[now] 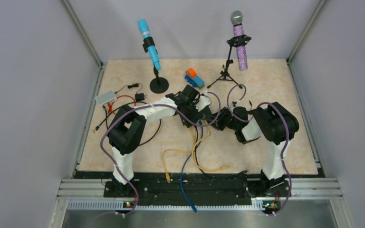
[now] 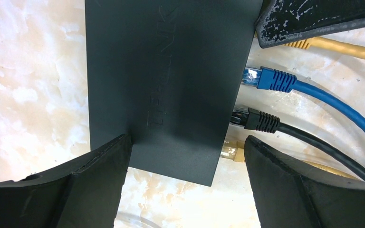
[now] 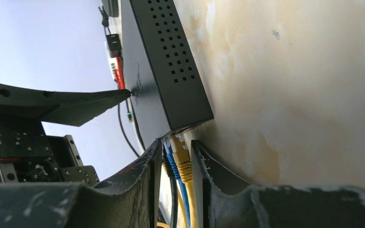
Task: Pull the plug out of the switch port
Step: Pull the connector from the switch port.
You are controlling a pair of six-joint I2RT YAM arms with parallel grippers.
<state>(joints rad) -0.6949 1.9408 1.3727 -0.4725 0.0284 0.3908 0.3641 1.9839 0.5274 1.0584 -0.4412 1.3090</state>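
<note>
The flat black switch box (image 2: 166,80) lies on the table, with its vented side (image 3: 176,57) showing in the right wrist view. Along its port edge (image 3: 186,129) sit a blue plug (image 2: 271,78), a black plug (image 2: 259,119) and a small yellow plug (image 2: 230,153). My left gripper (image 2: 187,140) is open wide over the box's near end, with one fingertip (image 2: 119,152) on its top. My right gripper (image 3: 177,141) stands narrow around the end yellow plug (image 3: 183,159), right at the port. A thin gap shows on the table side, so I cannot tell whether it squeezes.
A blue microphone (image 1: 149,45) and a purple one (image 1: 239,42) stand at the back, with a toy truck (image 1: 194,77) between them. At the left edge lie a white box (image 1: 105,97) and a small black cube (image 1: 140,97). Loose yellow, blue and black cables (image 1: 195,161) trail toward me.
</note>
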